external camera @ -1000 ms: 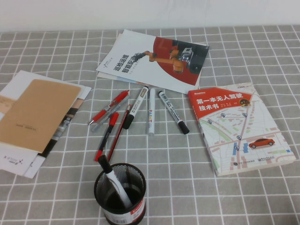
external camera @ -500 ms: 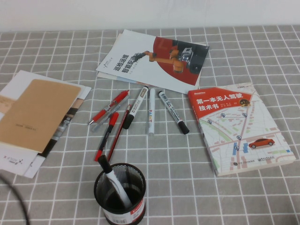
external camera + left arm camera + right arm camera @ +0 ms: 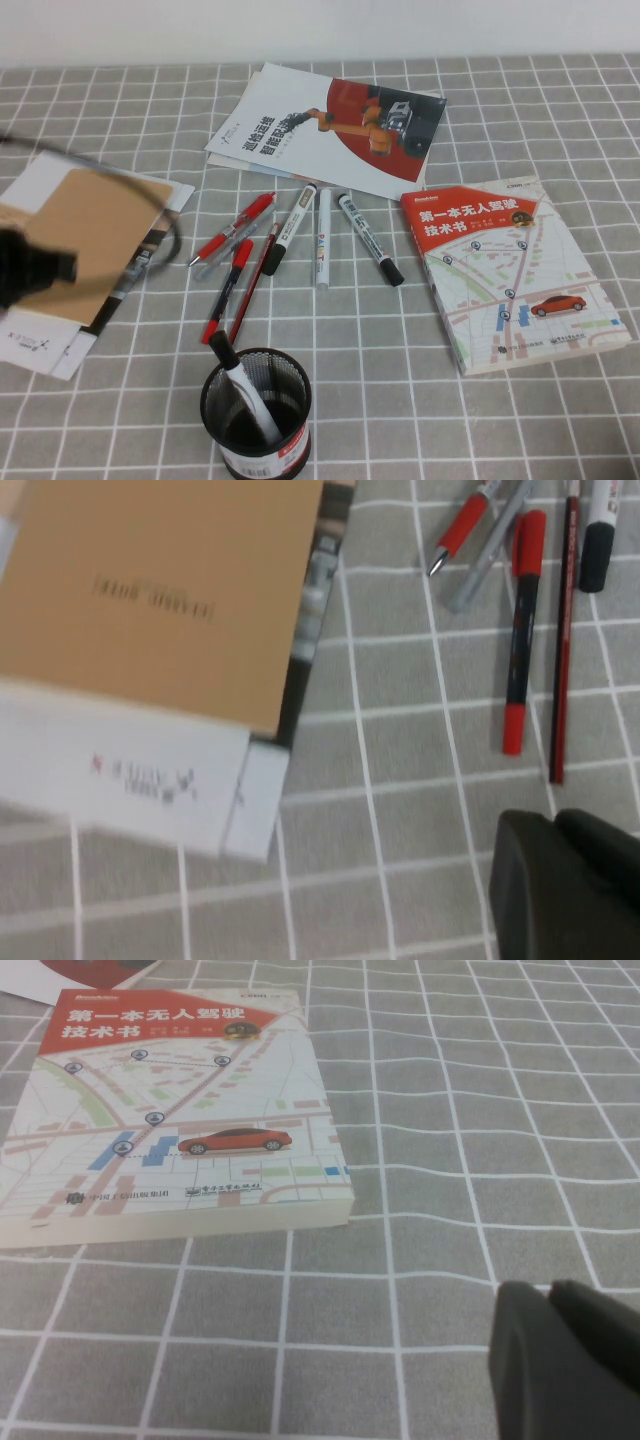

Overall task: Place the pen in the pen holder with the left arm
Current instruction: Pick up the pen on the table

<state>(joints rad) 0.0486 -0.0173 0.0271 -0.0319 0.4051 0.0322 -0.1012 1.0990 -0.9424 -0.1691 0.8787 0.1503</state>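
The red pen lies on the checked cloth among other pens, and its tip end shows in the left wrist view. The black mesh pen holder stands at the near edge with a black-capped white marker leaning in it. My left gripper is a blurred black shape over the brown booklet, left of the pens. In the left wrist view it is shut and empty. My right gripper is shut and empty above bare cloth, out of the high view.
A clear grey pen, a red-capped black-barrel pen, a thin dark pencil and three markers lie beside the red pen. A brown booklet on white papers lies left, a robot brochure behind, a map book right.
My left arm has come into the high view from the lower left and risen over the brown booklet. The pens and holder have not moved.
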